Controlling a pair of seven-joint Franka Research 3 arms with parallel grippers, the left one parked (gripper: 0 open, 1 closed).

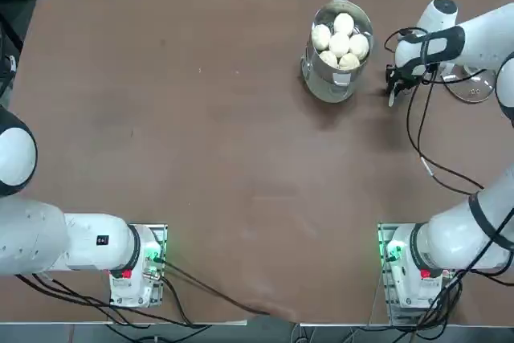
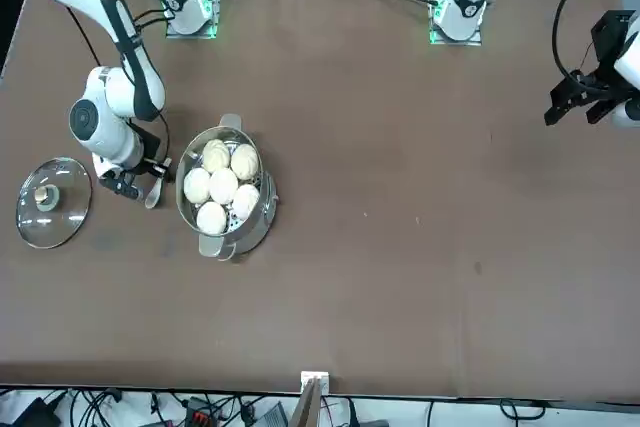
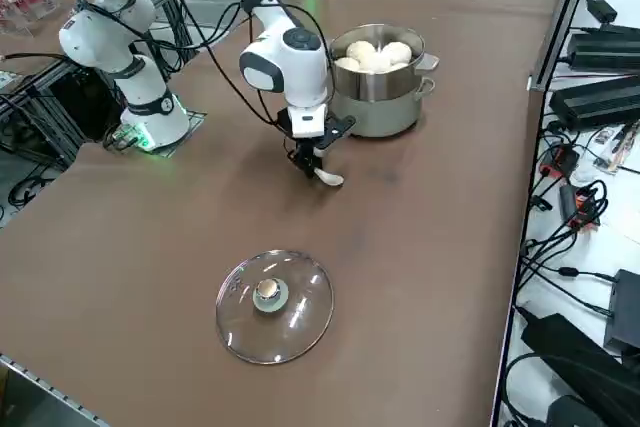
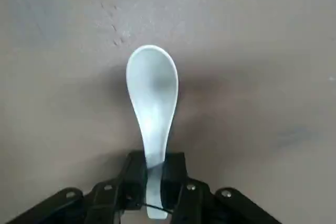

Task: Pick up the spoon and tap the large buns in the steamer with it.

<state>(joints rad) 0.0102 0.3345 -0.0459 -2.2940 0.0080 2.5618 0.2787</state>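
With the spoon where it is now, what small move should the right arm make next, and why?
Probably lift straight up. The right hand is closed on the handle of the spoon, whose bowl is low at the table beside the steamer. It needs height to clear the rim before reaching the large buns.
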